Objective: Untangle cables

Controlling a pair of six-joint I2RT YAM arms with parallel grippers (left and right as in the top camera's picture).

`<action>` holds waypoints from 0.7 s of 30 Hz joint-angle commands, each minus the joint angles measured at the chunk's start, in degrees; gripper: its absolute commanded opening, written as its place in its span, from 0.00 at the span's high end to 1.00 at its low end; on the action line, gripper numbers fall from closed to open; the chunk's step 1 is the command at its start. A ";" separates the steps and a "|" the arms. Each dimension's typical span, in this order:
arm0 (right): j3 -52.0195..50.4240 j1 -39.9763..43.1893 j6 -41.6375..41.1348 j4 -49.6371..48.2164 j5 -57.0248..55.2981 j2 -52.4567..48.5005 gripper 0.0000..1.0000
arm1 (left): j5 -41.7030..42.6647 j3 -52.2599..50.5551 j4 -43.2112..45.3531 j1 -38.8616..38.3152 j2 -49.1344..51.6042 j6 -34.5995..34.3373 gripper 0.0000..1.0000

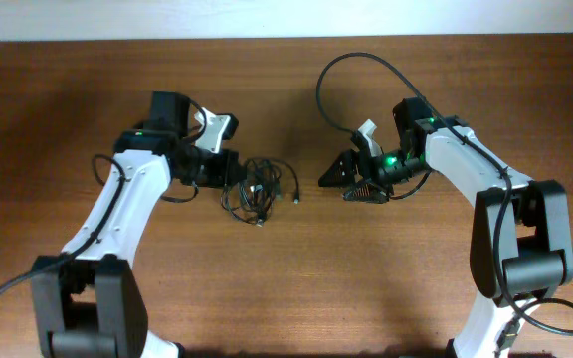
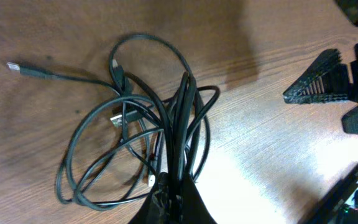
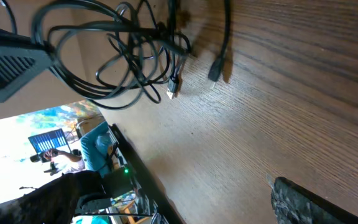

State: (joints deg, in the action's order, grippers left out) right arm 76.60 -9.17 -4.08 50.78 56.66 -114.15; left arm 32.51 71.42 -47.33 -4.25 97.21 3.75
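The cables (image 1: 258, 189) hang as one tangled bundle of thin black cords above the wooden table (image 1: 396, 278), between the two arms. My left gripper (image 1: 229, 173) is at the bundle's left edge. In the left wrist view its fingers (image 2: 174, 198) are shut on several strands of the cables (image 2: 129, 118). One silver-tipped plug (image 2: 15, 66) trails out to the far side. My right gripper (image 1: 347, 181) is open and empty, a short way right of the bundle, not touching it. The right wrist view shows the cables (image 3: 129, 53), a loose plug (image 3: 215, 71) and both right gripper fingers.
The right gripper's open fingers (image 2: 319, 78) show in the left wrist view, to the right of the tangle. A thick black arm cable (image 1: 338, 75) loops above the right arm. The table's edge (image 3: 143, 180) runs past in the right wrist view.
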 commanded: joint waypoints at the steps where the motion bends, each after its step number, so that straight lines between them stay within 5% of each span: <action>1: 0.55 0.17 0.68 0.02 -1.01 1.29 0.02 | -1.11 -0.04 -0.28 -1.97 3.85 -1.64 0.93; 5: 0.55 0.17 0.68 0.02 -1.88 1.29 0.02 | -1.07 -0.04 -0.35 -2.32 5.66 -2.95 0.85; 10: 0.55 0.13 0.63 0.87 -1.81 1.29 0.01 | -1.09 -0.04 -0.31 -2.36 5.88 -2.91 0.88; 11: 0.55 -0.02 0.63 1.18 -1.79 1.29 0.12 | -1.09 -0.04 -0.28 -2.36 5.88 -2.93 0.91; 13: 0.52 -1.31 0.39 1.49 -1.77 1.29 0.76 | -1.11 -0.02 -0.26 -2.36 5.88 -2.91 0.92; 14: 0.52 -2.16 -0.24 1.25 -1.81 1.29 0.92 | -1.14 -0.04 -0.28 -2.36 5.88 -2.91 0.91; 15: 0.50 -3.15 -1.51 0.57 -1.75 1.29 0.96 | -1.14 -0.04 -0.28 -2.36 5.88 -2.91 0.91; 18: 0.50 -6.14 -7.17 -3.69 -1.84 1.29 0.96 | -1.86 -0.02 -0.37 -2.36 5.88 -2.93 0.91; 21: 0.50 -10.40 -12.83 -9.03 -3.54 1.27 0.66 | -3.06 -0.04 -0.50 -2.36 5.88 -2.91 0.91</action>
State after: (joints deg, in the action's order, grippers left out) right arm 76.66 -16.99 -11.46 44.05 54.81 -114.15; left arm 30.61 71.42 -47.55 -6.42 102.45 1.02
